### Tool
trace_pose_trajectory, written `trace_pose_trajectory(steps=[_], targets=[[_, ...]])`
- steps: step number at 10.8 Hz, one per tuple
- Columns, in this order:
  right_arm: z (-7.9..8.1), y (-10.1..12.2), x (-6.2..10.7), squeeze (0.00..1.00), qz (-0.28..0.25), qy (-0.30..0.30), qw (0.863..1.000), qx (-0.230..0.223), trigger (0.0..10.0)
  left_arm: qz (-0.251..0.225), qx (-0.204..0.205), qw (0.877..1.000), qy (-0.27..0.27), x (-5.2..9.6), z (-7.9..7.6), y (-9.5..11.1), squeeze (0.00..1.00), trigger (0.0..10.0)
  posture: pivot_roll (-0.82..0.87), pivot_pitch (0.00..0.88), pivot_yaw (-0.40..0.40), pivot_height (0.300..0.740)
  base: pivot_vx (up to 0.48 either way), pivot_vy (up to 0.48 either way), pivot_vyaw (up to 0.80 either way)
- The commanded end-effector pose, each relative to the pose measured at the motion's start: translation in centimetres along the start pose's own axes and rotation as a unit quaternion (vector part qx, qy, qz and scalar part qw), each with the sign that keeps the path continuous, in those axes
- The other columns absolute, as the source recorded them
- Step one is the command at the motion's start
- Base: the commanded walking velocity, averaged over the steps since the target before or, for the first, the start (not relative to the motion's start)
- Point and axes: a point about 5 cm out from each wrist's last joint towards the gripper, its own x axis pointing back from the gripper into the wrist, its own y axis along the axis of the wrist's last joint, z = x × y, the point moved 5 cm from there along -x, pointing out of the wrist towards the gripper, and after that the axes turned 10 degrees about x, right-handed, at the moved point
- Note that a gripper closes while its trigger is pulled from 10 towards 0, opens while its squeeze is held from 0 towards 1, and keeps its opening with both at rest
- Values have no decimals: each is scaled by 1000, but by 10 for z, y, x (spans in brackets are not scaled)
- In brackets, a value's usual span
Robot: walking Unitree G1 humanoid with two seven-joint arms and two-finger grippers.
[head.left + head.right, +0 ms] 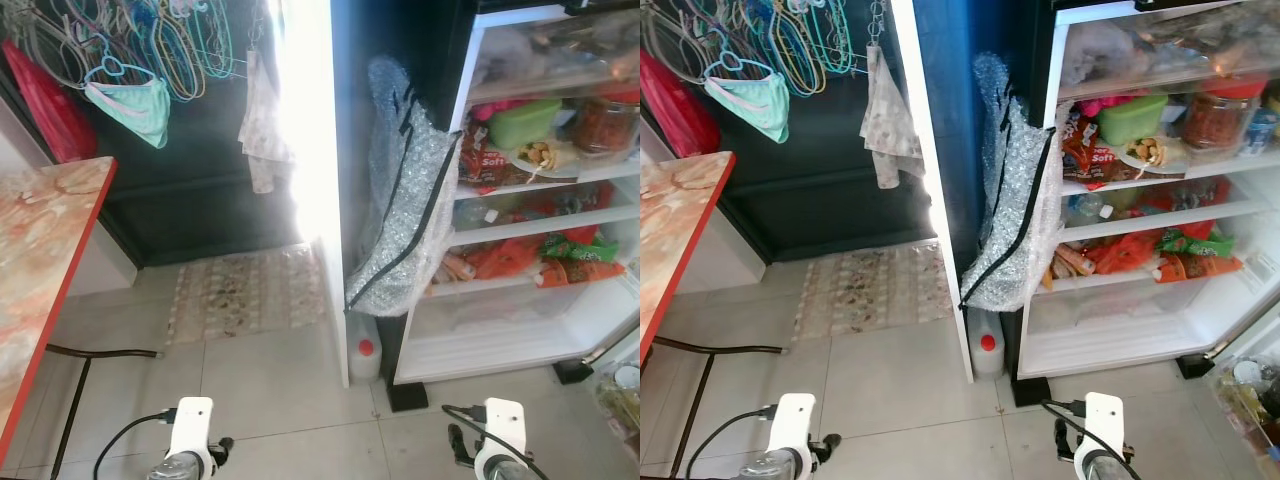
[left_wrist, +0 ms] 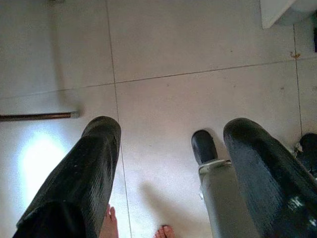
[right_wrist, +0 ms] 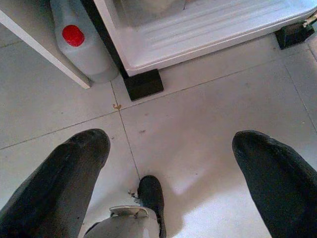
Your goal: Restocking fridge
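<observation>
The fridge (image 1: 1160, 200) stands open ahead and to the robot's right, its shelves full of packets, jars and a green box (image 1: 1132, 118). A bubble-wrap bag (image 1: 1015, 200) hangs at its left edge, and a white jug with a red cap (image 3: 81, 42) stands on the floor below. The left gripper (image 2: 168, 163) hangs low over the tiles, fingers (image 2: 84, 173) spread wide, holding nothing. The right gripper (image 3: 168, 173) is also low, fingers (image 3: 64, 173) wide apart and empty

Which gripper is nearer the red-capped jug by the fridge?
Right. The right gripper hangs over the floor tiles just short of the jug; the left gripper hangs farther off, toward the table side.
</observation>
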Motion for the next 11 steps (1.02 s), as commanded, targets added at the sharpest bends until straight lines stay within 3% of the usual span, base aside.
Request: trace_pose_trajectory(steps=[1,4,6,9,11], targets=[[4,-2,0,0,9,1,1000,-11,10000,21,-18,1000,-3,1,1,-10,0,10000,-201,0,100,740,0,0,0],[-6,16,-3,0,-12,4,1000,20,10000,-2,-15,1000,-26,-4,-35,16,0,10000,-164,0,13,740,0,0,0],[-9,26,-5,0,-23,-1,1000,15,10000,-10,-10,999,-37,-6,-51,27,0,10000,-165,0,22,740,0,0,0],[-6,34,-6,0,-28,0,1000,-4,10000,-12,-16,999,-26,-6,-36,28,0,10000,-138,0,42,740,0,0,0],[-6,35,-7,0,-27,-2,1000,-13,10000,-5,-12,1000,-19,-4,-27,18,0,10000,-147,0,47,740,0,0,-800]])
